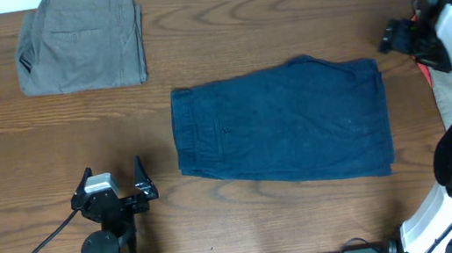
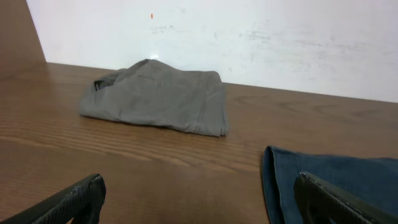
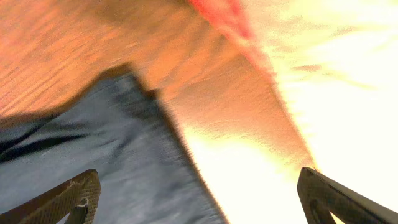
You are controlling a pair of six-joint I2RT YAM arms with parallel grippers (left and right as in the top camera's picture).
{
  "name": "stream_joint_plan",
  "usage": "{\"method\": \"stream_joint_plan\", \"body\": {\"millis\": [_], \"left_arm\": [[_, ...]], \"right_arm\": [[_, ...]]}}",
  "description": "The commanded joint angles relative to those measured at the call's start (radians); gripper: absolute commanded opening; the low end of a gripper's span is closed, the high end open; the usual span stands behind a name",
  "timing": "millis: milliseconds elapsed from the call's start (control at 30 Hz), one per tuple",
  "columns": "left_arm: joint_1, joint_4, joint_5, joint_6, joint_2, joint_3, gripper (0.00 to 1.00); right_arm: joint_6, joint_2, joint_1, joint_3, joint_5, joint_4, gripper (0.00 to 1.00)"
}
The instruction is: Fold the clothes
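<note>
Farthest left, a folded grey garment sits at the back corner of the table. It is well apart from the work area, and its neat shape suggests it is a finished piece set out of the way.

Nearer the front edge, the left gripper hangs well above bare wood with its fingers spread wide and nothing between them. It is near the waistband corner of the navy shorts but apart from it. In the left wrist view that corner shows just inside the right-hand fingertip, so this looks like a ready pose rather than a grasp.

The navy shorts lie flat in the middle of the table as a wide rectangle, with the waistband to the left and the hems to the right. They look smoothed out, which leaves clean edges for a fold. I judge that fold not yet made.

At the right, the right gripper is also open and empty. Its blurred camera looks down on the far right corner of the shorts. Beside that corner are a pale cloth and a red strip, partly under the arm. That gripper seems placed to take the hem corner, and the risk there is pinching the pale cloth along with it.
</note>
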Motion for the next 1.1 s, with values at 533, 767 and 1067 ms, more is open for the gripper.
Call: {"method": "stream_joint_plan", "body": {"millis": [533,767,1067], "left_arm": [[0.004,0.032,0.266,-0.213,-0.006,-0.015,0.98],[0.004,0.001,0.571,-0.336,-0.005,-0.015,0.98],[0.004,0.04,0.654,-0.335,0.041,0.106,0.98]], "right_arm": [[-0.012,0.0,-0.073,0.016,0.027,0.0,0.99],[-0.012,0.0,-0.073,0.016,0.027,0.0,0.99],[-0.012,0.0,-0.073,0.016,0.027,0.0,0.99]]}}
